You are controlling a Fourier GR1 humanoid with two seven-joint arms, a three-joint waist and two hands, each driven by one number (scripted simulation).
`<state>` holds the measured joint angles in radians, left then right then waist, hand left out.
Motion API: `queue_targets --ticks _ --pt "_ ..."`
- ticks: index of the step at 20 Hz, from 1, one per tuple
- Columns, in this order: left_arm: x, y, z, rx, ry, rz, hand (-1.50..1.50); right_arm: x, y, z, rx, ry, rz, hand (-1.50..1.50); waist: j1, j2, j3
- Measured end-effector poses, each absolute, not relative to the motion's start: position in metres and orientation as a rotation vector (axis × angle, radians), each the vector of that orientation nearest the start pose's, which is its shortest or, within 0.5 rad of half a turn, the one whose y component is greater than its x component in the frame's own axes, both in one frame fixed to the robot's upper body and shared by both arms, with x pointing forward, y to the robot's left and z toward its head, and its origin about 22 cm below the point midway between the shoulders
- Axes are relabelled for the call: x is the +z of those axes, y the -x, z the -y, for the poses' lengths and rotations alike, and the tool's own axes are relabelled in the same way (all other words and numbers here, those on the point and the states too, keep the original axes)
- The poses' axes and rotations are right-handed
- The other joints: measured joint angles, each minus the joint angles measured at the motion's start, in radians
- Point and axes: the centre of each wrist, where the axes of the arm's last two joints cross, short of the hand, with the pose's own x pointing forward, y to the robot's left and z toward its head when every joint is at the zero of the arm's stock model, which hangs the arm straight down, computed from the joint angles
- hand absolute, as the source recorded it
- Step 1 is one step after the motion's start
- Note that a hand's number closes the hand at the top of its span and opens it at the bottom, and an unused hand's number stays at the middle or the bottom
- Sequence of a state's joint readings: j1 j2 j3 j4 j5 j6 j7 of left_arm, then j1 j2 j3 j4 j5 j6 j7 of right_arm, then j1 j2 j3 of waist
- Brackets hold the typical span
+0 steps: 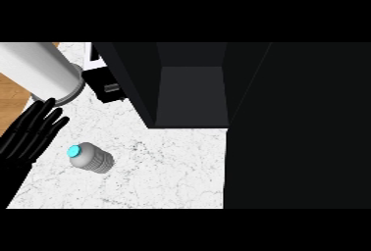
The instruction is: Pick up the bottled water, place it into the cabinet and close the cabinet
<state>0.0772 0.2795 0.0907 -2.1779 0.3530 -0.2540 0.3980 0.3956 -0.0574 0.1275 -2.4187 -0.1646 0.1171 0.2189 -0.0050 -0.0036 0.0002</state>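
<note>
The water bottle (pixel 92 158) stands upright on the white marble counter (pixel 159 171), its cyan cap (pixel 74 151) on top. My left hand (pixel 29 133) shows at the left edge, open with straight fingers pointing up and right. It is just left of the bottle and apart from it. The black cabinet (pixel 145 78) stands open at the back, its dark inside (pixel 192 93) empty as far as I can see. My right hand is out of view.
A wide black panel (pixel 297 127) fills the right side down to the counter's front. A pale grey cylinder (pixel 39 68) lies at the top left, just beyond my fingertips. A small black and white object (pixel 109 86) sits by the cabinet's left wall.
</note>
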Motion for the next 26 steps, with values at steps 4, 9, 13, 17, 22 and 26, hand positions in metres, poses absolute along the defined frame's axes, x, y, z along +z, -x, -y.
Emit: queue_targets --ticks 4,9,13,17,22,26 --pt "0.145 -0.176 -0.280 -0.324 0.133 1.677 -1.50 0.128 -0.111 0.233 0.069 -0.194 1.814 -1.50 0.000 0.000 0.000" --pt "0.136 -0.174 -0.285 -0.319 0.097 1.653 -1.50 0.128 -0.101 0.229 0.063 -0.201 1.805 -1.50 -0.001 0.001 0.000" --pt "0.124 -0.179 -0.292 -0.288 0.059 1.655 -1.50 0.123 -0.091 0.232 0.066 -0.186 1.803 -1.50 -0.006 0.000 0.000" --pt "0.099 -0.188 -0.299 -0.268 0.009 1.644 -1.50 0.119 -0.083 0.230 0.058 -0.188 1.800 -1.50 -0.008 0.001 0.000" --pt "0.066 -0.198 -0.311 -0.256 -0.031 1.617 -1.50 0.117 -0.075 0.233 0.075 -0.173 1.806 -1.50 -0.010 0.001 -0.001" --pt "0.037 -0.206 -0.322 -0.242 -0.036 1.588 -1.50 0.115 -0.067 0.232 0.081 -0.181 1.806 -1.50 -0.014 0.001 -0.001"
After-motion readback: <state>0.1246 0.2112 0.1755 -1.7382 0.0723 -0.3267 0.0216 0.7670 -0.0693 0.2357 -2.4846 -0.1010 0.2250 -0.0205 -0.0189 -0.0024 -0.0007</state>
